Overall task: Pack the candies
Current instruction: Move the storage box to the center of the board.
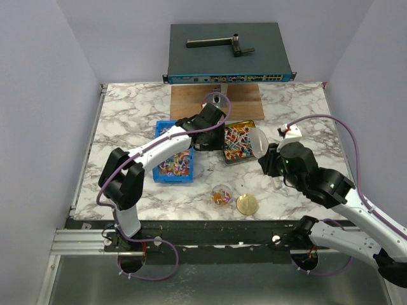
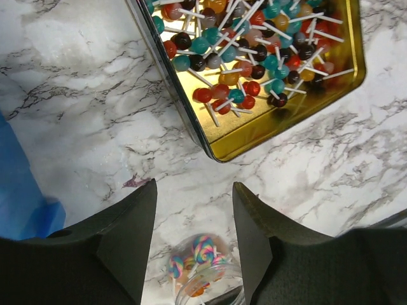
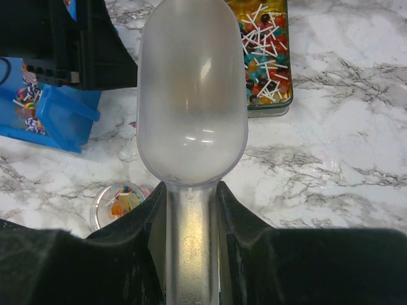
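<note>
Right pincer (image 3: 191, 194) clamped on a translucent plastic scoop (image 3: 191, 95)
Left pincer (image 2: 194, 190) stands apart, empty, above the marble worktop (image 2: 76, 95); tiny mixed-colour candies (image 2: 241, 57) lie in the gold rectangular tin (image 2: 261, 132).

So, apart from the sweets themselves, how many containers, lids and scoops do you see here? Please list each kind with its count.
Blue bin: 1
Gold tin: 1
Clear jar: 1
Round gold lid: 1
Clear scoop: 1
Total: 5
</note>
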Controlling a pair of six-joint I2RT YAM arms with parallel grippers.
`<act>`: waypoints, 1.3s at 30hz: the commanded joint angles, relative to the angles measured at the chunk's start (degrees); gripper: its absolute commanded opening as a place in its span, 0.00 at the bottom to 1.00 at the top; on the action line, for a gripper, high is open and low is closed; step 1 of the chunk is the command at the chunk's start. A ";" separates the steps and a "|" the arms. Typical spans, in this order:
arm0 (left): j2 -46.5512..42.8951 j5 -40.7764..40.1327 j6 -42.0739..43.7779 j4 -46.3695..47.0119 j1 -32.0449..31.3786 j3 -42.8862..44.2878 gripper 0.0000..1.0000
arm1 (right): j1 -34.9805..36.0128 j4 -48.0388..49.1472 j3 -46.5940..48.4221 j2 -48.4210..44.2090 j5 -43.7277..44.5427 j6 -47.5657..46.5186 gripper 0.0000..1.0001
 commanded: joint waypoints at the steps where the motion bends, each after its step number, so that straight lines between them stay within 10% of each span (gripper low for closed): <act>1: 5.03 1.55 0.79 -2.81 0.08 3.46 0.53 | -0.28 -1.05 1.06 -0.82 0.32 0.09 0.01; 25: 17.88 2.50 -1.24 -2.32 0.15 12.42 0.56 | -0.28 0.76 -0.72 0.84 -0.60 -0.01 0.01; 39: 18.54 3.22 -0.71 -2.45 0.72 11.21 0.31 | -0.29 1.29 -0.42 2.09 -1.33 -0.48 0.01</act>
